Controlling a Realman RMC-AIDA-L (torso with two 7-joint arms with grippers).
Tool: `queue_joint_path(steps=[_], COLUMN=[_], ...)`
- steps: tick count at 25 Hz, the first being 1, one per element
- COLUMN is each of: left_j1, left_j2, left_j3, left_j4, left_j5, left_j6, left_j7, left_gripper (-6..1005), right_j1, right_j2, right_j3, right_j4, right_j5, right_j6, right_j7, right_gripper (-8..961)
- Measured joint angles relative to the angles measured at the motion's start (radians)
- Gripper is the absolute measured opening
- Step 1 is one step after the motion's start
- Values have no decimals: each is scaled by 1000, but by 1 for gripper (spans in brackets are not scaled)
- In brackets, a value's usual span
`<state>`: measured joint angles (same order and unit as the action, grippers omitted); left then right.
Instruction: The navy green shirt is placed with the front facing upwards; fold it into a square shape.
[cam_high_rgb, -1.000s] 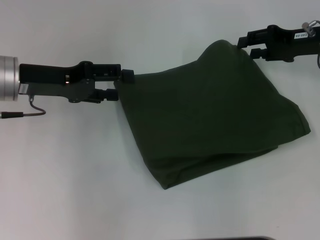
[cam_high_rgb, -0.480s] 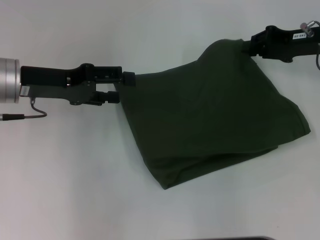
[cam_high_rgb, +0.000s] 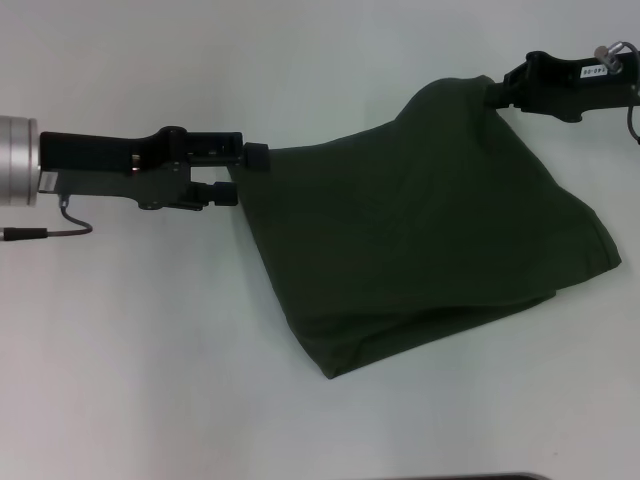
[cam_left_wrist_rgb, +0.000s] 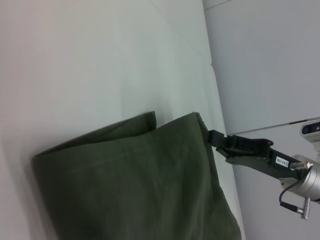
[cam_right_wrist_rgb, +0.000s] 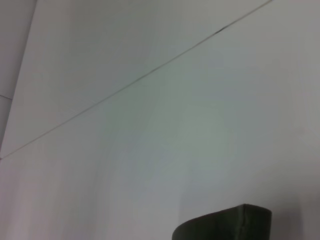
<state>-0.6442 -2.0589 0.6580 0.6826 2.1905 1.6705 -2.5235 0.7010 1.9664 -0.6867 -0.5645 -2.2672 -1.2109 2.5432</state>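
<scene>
The right gripper (cam_high_rgb: 492, 93) has closed in place, seemingly gripping the dark olive-green cotton shirt (cam_high_rgb: 420, 240); the fold looks laid. The left gripper (cam_high_rgb: 243, 170) is open at its left corner. It lies folded, plain, mid-table

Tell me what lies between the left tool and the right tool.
Only the navy green shirt spans between the left tool and right tool, each at a corner; seen in the head view.

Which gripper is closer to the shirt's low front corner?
Left. The left gripper is open at the shirt's left edge, above that corner; the right gripper grips the far top corner.
</scene>
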Motion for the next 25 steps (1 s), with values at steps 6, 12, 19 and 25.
queue_joint_path(steps=[6,12,19,25], left_j1=[1,2,2,2], left_j2=[-1,0,0,2], left_j3=[0,0,-2,-2], left_j4=[0,0,0,0], left_j5=[0,0,0,0], left_j6=[1,-1,-2,-3], left_j7=[1,2,2,2], left_gripper=[862,861,860,859], right_j1=[5,6,22,41], right_j2=[-7,-10,0,0], right_j3=[10,11,-3,-31], right_j4=[-37,-78,-41,25], right_j5=[20,45,43,38], right_j6=[-23,-36,25,70], right_j7=[0,-5,-28,-38], right_gripper=[35,29,25,30])
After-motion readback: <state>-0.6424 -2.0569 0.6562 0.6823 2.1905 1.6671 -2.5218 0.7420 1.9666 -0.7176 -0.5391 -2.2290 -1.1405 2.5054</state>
